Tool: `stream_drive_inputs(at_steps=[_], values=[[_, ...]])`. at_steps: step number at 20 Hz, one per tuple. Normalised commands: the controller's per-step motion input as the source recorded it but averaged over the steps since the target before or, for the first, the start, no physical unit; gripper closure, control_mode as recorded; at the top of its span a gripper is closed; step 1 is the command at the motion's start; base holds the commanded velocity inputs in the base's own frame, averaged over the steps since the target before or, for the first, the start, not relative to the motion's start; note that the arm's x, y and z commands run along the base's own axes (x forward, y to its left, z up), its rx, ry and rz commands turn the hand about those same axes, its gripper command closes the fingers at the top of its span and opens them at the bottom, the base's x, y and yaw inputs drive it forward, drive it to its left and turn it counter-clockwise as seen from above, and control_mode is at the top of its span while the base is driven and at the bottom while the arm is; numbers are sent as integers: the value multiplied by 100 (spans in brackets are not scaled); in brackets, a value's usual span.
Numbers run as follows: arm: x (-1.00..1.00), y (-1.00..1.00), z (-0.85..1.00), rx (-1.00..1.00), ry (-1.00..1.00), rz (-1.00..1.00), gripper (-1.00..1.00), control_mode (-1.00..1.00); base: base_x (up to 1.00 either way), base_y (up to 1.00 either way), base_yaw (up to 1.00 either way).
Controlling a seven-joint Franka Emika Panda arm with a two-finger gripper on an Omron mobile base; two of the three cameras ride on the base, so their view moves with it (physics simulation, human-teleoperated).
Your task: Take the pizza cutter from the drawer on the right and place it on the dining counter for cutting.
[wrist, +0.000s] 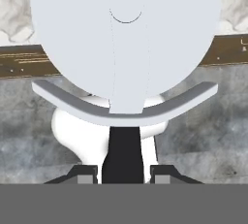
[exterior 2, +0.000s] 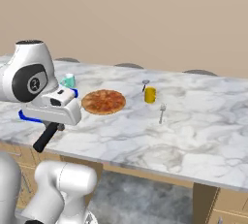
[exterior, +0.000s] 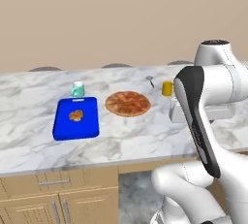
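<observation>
A rendered home kitchen: a long white marble bench [exterior: 145, 136] with grey veins sits on light-wood cabinets [exterior: 58, 199], carrying a pizza [exterior: 128, 103], a blue cutting board [exterior: 76, 117], a mug [exterior: 77, 89], a yellow cup [exterior 2: 150, 94] and a fork [exterior 2: 162, 113].

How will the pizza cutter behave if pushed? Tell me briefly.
The pizza cutter looks small and thin, so it is probably light and would slide easily on smooth marble. Its round wheel may roll or pivot. The gripper holds it now, well away from the yellow cup.
</observation>
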Motion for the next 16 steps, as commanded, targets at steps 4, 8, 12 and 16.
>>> stream_drive_inputs(at_steps=[4, 8, 12, 16], values=[[0, 0, 0, 0, 0, 0, 100, 100, 54, -23, -15], [0, 0, 0, 0, 0, 0, 100, 100, 57, -14, -13], [0, 0, 0, 0, 0, 0, 100, 100, 49, -3, -16], [46, -6, 0, 0, 0, -3, 100, -100, 29, 0, -6]])
